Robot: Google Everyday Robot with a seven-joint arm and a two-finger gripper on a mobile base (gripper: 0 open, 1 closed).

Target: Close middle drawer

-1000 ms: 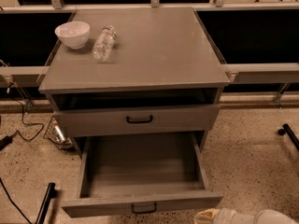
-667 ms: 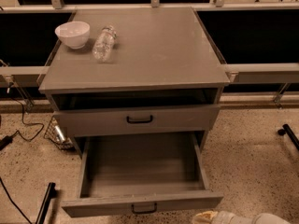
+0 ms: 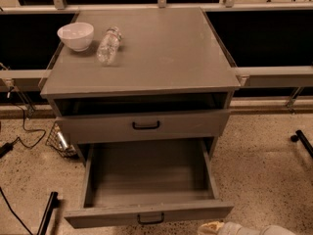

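middle drawer [image 3: 146, 180] pulled right out, low in view; gripper [image 3: 211, 227] sits just beside its front right corner, grip state unreadable. stiff wooden box, should slide light: push flat front near handle [image 3: 150, 219].

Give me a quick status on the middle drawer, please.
Gripper low at the frame's bottom edge, just below the right part of the drawer front. Middle drawer pulled well out, not yet closed. Nothing seen blocking its travel.

The hand [image 3: 211, 227] is peeking in at the bottom edge, cream-coloured, trailing a rounded pale grey arm [image 3: 266, 229].
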